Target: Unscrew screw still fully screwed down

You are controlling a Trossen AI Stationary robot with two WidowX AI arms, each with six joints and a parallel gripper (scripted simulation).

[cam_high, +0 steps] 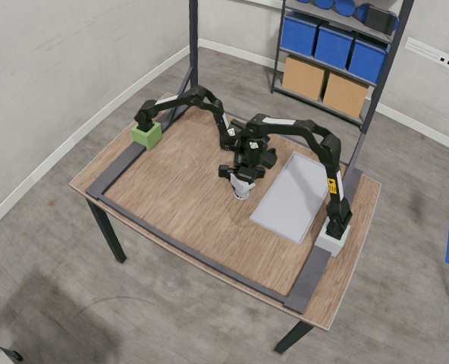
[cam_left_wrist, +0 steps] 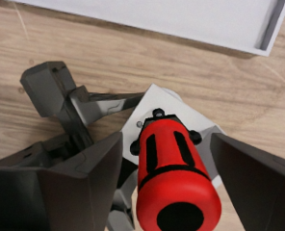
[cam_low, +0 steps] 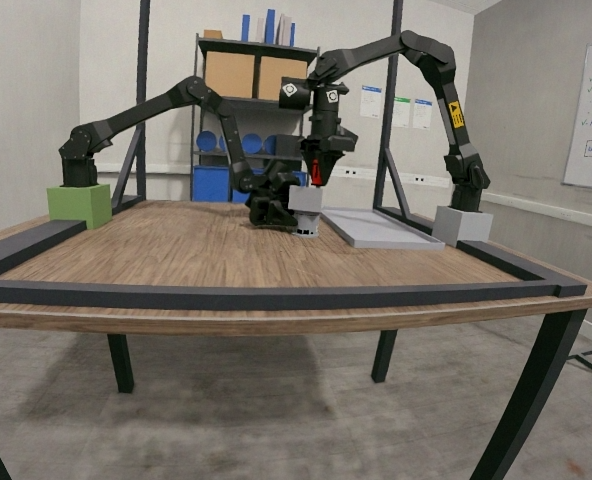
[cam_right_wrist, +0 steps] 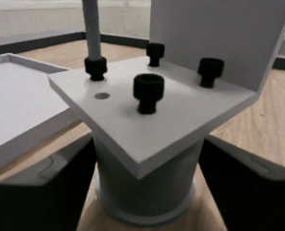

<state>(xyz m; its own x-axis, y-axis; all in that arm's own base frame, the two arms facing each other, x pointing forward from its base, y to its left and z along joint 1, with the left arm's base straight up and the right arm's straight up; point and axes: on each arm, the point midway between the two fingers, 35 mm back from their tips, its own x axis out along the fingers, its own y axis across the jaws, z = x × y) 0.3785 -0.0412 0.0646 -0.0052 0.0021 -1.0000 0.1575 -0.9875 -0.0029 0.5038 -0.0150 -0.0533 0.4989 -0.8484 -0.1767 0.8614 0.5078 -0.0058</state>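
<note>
Top view: Two black robot arms meet over a wood-grain worktop (cam_high: 170, 172) (cam_low: 156, 248) (cam_left_wrist: 109, 77) (cam_right_wrist: 248, 125), where one grey cylindrical joint module (cam_high: 240, 193) (cam_low: 306, 224) (cam_right_wrist: 144, 178) stands upright beneath the left hand (cam_high: 247, 174) (cam_low: 318, 178) (cam_left_wrist: 168, 144). One shallow grey tray (cam_high: 259, 222) (cam_low: 358, 244) (cam_left_wrist: 220, 43) (cam_right_wrist: 61, 122) lies beside it.

Exterior view: One red-handled screwdriver (cam_low: 316, 173) (cam_left_wrist: 168, 144) (cam_right_wrist: 91, 29) rises above the light-grey angled bracket (cam_high: 240, 184) (cam_low: 305, 198) (cam_left_wrist: 154, 98) (cam_right_wrist: 120, 115) seated on the module. The right hand (cam_high: 241, 178) (cam_low: 296, 219) (cam_left_wrist: 138, 140) (cam_right_wrist: 146, 138) reaches in low at the module's side.

Left wrist view: The left hand is released, its two fingers parted around the red handle. Three black screw heads show around the tool.

Right wrist view: The right hand grasps the joint module between two fingers. Four black socket-head screws are in the bracket, with one bare hole; the screwdriver's shaft meets the far-left screw (cam_right_wrist: 95, 68), above and beyond the right hand's fingers. The other three, a front screw (cam_right_wrist: 148, 91), a right screw (cam_right_wrist: 210, 71) and a rear screw (cam_right_wrist: 155, 53), stand proud.
</note>
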